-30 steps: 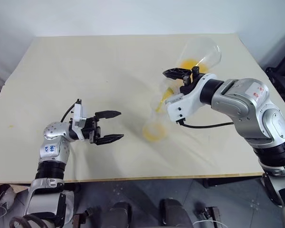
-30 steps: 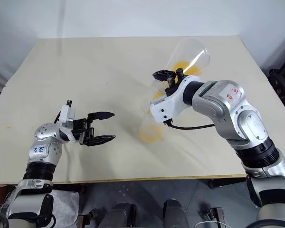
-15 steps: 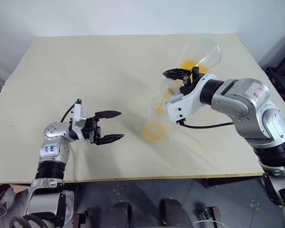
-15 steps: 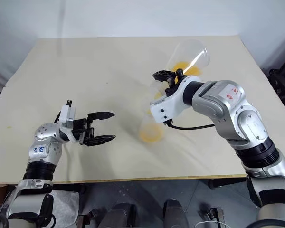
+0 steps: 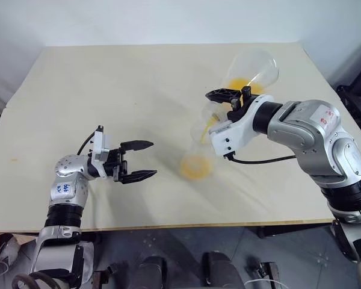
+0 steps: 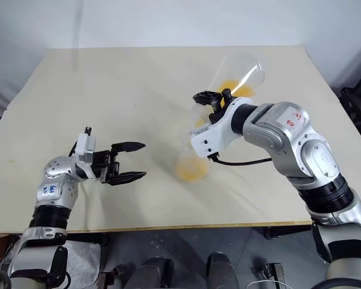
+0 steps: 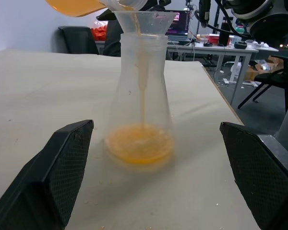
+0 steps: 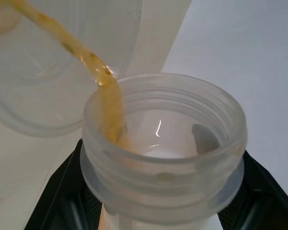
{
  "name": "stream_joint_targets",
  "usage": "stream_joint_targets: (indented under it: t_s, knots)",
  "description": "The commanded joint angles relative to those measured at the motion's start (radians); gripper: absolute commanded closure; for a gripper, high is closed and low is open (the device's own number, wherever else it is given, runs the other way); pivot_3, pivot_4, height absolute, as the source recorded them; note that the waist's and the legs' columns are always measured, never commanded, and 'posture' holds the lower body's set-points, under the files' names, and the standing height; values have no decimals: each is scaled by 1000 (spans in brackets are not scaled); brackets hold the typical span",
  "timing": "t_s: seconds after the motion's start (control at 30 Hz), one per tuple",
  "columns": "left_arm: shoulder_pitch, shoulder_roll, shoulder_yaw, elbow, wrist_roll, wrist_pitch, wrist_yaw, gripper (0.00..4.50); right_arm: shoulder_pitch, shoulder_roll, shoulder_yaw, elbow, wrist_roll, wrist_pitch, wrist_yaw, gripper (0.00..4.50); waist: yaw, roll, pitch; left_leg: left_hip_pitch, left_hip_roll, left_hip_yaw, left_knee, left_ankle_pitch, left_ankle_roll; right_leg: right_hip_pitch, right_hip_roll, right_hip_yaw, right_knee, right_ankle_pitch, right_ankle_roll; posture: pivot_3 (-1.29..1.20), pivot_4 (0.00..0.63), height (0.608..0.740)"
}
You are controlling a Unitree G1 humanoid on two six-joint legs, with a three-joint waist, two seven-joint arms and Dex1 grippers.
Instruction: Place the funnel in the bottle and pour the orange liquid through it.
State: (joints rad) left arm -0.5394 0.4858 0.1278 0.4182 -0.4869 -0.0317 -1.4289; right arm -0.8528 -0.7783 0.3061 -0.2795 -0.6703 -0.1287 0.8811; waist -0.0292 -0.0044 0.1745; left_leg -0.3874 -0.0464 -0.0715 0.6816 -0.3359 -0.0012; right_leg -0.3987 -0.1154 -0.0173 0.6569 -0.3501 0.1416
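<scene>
The left gripper is held just above the tabletop, its jaws spread wide with nothing between them. To its right, near the middle of the tabletop, the bottle stands upright. The funnel sits in its neck. A pool of orange liquid lies in the bottle's bottom, and a thin stream runs down through the funnel. The flask is tipped above it, pinched at its neck by the right gripper, with more liquid left inside.
</scene>
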Motion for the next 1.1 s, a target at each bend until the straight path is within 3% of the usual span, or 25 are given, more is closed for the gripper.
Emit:
stream_joint_targets:
  t_s: [0.03, 1.1]
  knots:
    - [-2, 10, 11, -15, -8, -4, 6, 0, -11, -17, -46, -30, -4, -3, -6, 2033, 0, 0, 0, 0, 0, 0, 0, 0, 0, 0, 0, 0, 0, 0, 0, 0, 150, 740]
    - [-2, 4, 7, -22, -10, 5, 20, 0, -18, -27, -48, -25, 2, -21, -3, 2033, 0, 0, 0, 0, 0, 0, 0, 0, 0, 0, 0, 0, 0, 0, 0, 0, 150, 740]
